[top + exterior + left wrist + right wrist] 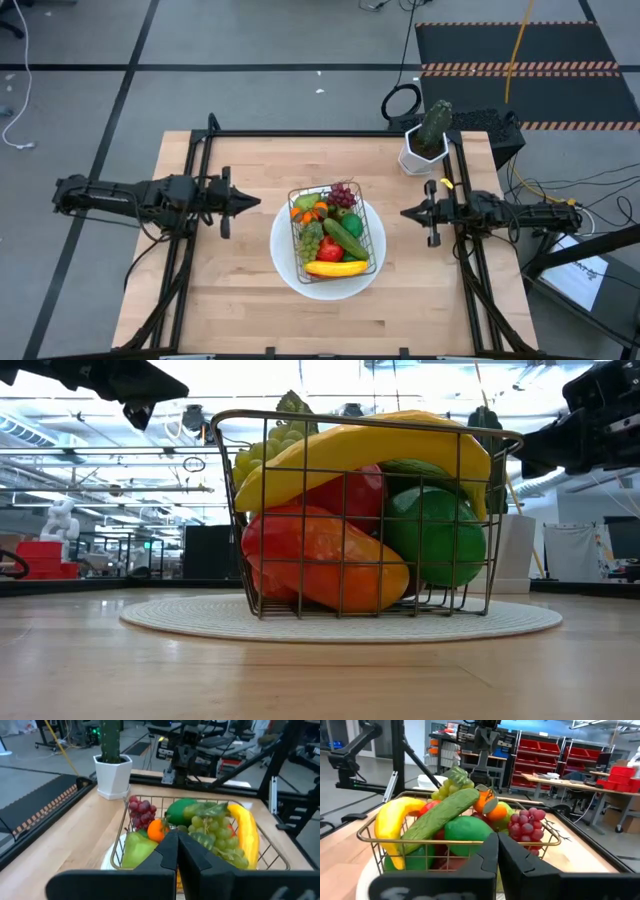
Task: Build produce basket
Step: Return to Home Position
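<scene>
The left gripper (250, 203) is parked off the basket's left side, above the table. Its two dark, wedge-shaped fingers are pressed flat together with nothing caught between them. Same deal across the way: the right gripper (405, 213) is held clear of the basket's right side, fingers pinched together and empty.

Between the two tips the basket (378, 250) is found, a small rectangular thing of thin dark wire with see-through mesh walls. It's set on a round white plate (285, 262), whose rim looks finely ribbed from table height.

The basket is heaped full. A smooth yellow banana (336, 268) is curved along the near end, and a long dark-green cucumber (343, 238) is laid diagonally over the pile. Bumpy green grapes (311, 240) are tucked on the left and purple grapes (343, 194) at the far end. A glossy red piece (330, 250) and a small orange tangerine (305, 212) are wedged in too.

All of it is carried on a pale wood-plank table (230, 300). A ribbed green cactus (436, 122) in a faceted white pot (420, 157) is stood at the far right corner.
</scene>
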Motion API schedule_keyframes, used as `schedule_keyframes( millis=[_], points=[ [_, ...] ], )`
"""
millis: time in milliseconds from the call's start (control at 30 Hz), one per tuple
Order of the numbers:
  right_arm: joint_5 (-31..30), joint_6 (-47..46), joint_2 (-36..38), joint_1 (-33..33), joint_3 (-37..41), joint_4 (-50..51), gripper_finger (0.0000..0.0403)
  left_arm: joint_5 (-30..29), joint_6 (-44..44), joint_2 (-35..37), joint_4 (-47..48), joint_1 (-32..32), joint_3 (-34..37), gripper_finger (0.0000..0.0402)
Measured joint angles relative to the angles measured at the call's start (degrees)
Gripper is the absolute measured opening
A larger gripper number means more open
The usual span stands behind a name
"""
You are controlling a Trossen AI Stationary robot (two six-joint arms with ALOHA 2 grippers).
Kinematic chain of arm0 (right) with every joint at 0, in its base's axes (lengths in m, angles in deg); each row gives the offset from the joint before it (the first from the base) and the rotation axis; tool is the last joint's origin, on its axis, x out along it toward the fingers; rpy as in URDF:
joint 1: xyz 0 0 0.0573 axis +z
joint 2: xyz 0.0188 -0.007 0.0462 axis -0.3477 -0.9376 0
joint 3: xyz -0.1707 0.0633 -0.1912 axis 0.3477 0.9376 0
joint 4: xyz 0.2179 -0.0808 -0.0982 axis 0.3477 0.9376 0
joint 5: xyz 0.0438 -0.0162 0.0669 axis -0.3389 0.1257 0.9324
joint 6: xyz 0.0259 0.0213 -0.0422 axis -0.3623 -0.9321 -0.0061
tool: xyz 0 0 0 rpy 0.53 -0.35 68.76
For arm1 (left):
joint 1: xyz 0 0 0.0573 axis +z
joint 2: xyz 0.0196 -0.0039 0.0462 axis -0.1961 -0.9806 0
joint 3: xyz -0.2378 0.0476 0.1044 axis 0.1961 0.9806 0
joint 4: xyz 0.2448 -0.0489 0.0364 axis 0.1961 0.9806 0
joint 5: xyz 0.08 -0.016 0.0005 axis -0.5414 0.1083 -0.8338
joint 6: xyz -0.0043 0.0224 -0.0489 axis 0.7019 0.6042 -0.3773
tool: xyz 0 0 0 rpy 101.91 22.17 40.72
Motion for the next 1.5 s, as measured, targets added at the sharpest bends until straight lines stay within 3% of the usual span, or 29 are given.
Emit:
schedule_keyframes(
  millis=[200, 733, 1500],
  points=[
    [-0.17, 0.03, 0.03, 0.00, 0.04, -4.58, 0.0000, -0.04, 0.75, 2.50, -1.27, 0.04, 3.72, 0.0002],
    [-0.01, 0.05, 0.01, 0.00, 0.04, -4.57, 0.0000, 0.46, 0.59, 8.55, -17.95, -0.48, 19.18, 0.0002],
    [0.06, 0.04, 0.01, 0.00, 0.04, -4.66, 0.0000, 2.05, 0.03, 20.56, -18.68, -0.55, 28.26, 0.0001]
  ],
)
